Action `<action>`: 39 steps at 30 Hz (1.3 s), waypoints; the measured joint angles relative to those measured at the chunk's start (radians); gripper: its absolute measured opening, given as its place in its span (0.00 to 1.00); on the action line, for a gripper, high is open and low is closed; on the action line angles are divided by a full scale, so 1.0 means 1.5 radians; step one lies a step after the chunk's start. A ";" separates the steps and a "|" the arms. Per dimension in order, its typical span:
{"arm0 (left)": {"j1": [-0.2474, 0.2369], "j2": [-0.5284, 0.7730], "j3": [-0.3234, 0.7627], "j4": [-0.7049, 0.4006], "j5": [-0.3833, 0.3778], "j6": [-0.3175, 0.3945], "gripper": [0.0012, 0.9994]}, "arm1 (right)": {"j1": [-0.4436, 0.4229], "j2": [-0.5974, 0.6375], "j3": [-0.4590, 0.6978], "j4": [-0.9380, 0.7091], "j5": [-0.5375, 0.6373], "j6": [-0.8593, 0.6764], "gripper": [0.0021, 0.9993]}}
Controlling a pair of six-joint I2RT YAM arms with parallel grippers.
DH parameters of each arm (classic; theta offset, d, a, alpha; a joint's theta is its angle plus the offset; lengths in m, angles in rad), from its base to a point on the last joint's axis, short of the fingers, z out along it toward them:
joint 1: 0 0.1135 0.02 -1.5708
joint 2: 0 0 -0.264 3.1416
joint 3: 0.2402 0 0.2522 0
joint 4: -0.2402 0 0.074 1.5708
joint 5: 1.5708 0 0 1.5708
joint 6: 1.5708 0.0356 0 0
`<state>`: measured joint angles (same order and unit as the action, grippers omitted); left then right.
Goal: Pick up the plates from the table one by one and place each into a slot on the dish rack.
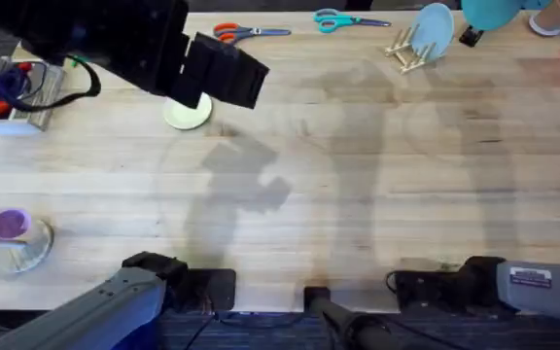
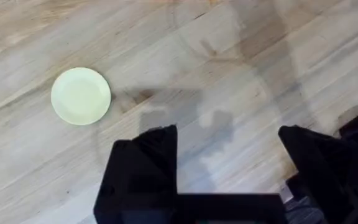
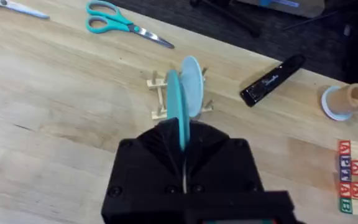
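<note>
The right gripper [image 3: 182, 140] pinched a teal plate [image 3: 174, 106] on its edge, close above the dish rack [image 3: 160, 96] that held a pale blue plate [image 3: 193, 84], while the open left gripper [image 2: 229, 162] hung beside the cream-yellow plate [image 2: 81, 96] on the table [image 1: 358, 175].

The table [image 1: 377, 165] is pale wooden planking with visible grain and a smooth, faintly satin finish. Beyond the left gripper [image 2: 229, 140], whose wide-apart fingers are matt black plastic, the cream-yellow plate [image 2: 81, 96] looks like smooth matt plastic. Pinched edge-on between the jaws of the right gripper [image 3: 182, 144], the teal plate [image 3: 178, 102] is smooth plastic with a dull sheen. Just past it, the dish rack [image 3: 161, 96] is bare light wood, unvarnished-looking dowels. Farther off, the teal-handled scissors [image 3: 120, 20] have plastic grips and shiny metal blades, and the black stapler [image 3: 271, 79] looks glossy.
</note>
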<state>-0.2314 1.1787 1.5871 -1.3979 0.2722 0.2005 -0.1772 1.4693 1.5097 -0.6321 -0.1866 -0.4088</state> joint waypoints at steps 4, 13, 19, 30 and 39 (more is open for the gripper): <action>0.000 0.000 0.000 0.000 0.000 0.000 0.99 | 0.000 0.009 0.000 0.006 -0.004 0.000 0.03; 0.000 0.000 0.000 0.000 0.000 0.000 0.99 | 0.000 0.032 0.000 0.054 -0.011 -0.008 0.03; 0.000 0.000 0.000 0.000 0.000 0.000 1.00 | 0.000 0.068 0.000 0.086 -0.012 -0.011 0.03; 0.000 0.000 0.000 -0.014 0.000 0.000 0.99 | 0.000 0.123 0.000 0.156 -0.016 -0.035 0.03; 0.000 0.000 0.000 -0.154 -0.001 0.000 0.99 | 0.000 0.153 0.000 0.173 -0.016 -0.052 0.03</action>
<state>-0.2314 1.1786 1.5871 -1.6289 0.2714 0.2005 -0.1772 1.6993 1.5097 -0.3732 -0.2111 -0.4872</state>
